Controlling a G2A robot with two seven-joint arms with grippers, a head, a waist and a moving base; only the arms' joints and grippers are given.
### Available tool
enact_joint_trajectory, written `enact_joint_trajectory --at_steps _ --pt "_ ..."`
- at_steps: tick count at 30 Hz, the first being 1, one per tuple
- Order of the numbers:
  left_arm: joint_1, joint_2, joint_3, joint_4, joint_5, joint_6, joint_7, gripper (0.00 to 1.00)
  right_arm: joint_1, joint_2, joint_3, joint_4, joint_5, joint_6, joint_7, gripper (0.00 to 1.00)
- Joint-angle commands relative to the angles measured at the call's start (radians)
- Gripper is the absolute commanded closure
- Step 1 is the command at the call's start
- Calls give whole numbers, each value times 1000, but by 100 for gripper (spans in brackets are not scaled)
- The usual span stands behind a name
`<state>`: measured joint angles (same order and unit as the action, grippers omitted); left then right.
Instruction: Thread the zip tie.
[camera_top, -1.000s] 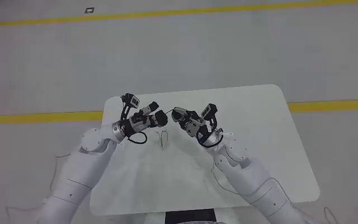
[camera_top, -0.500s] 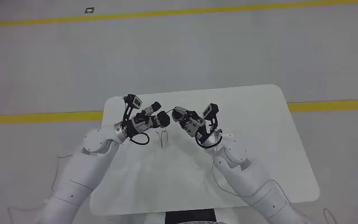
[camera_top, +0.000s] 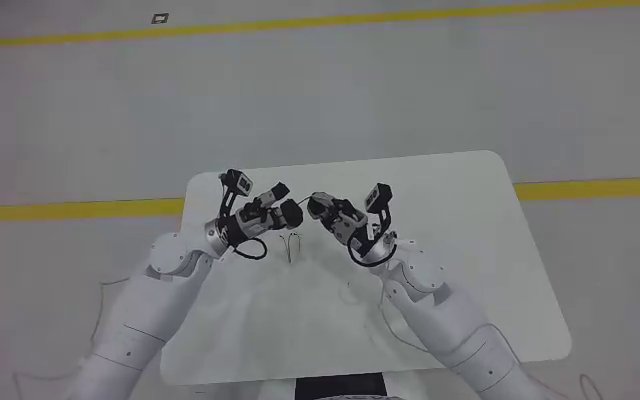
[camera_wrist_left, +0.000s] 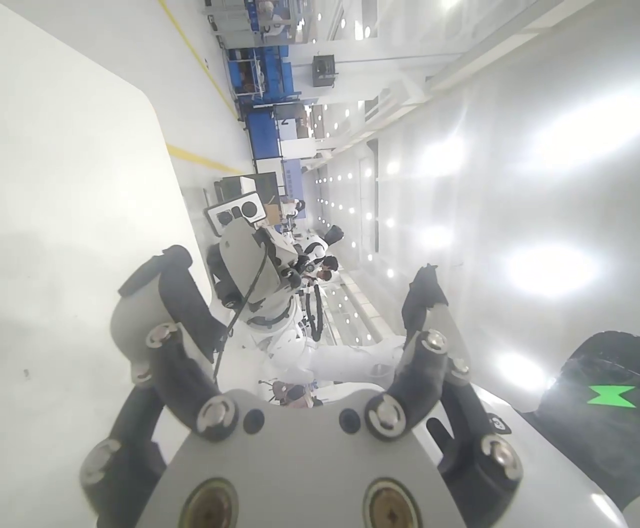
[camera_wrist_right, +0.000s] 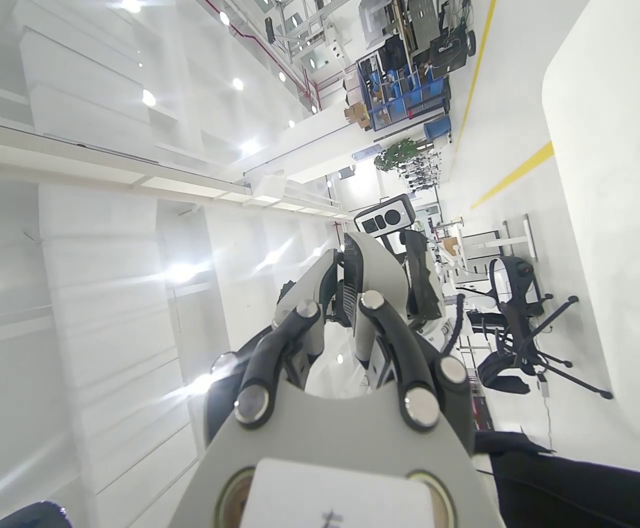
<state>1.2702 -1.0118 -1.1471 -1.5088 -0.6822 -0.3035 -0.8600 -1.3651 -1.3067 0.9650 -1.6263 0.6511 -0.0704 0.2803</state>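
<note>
The zip tie (camera_top: 292, 246) shows as a thin dark line held in my right gripper, reaching toward my left gripper. My left gripper (camera_top: 287, 208) hovers above the table with its fingers (camera_wrist_left: 172, 282) spread wide open and nothing between them. My right gripper (camera_top: 316, 206) faces it a short gap away, fingers (camera_wrist_right: 320, 287) drawn together. Through the left wrist view the right gripper (camera_wrist_left: 245, 260) sits between my open fingers, with a thin dark strand (camera_wrist_left: 235, 320) hanging by it; I cannot tell whether that strand is the tie.
The table's far edge (camera_top: 350, 165) lies just beyond the grippers. Bare tabletop spreads to the right (camera_top: 470, 260) and toward the front (camera_top: 300, 330). A yellow floor line (camera_top: 90, 209) runs behind the table.
The left arm has crept slightly to the right, toward the right gripper. The zip tie has stayed where it was.
</note>
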Motion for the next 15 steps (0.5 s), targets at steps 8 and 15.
enact_joint_trajectory --at_steps 8,15 --pt "14 3 -7 -4 15 40 -2 56 -9 0 3 -15 -71 38 -17 100" --pt "18 4 -14 -4 22 50 -6 63 -17 0 11 -25 -107 50 -12 100"
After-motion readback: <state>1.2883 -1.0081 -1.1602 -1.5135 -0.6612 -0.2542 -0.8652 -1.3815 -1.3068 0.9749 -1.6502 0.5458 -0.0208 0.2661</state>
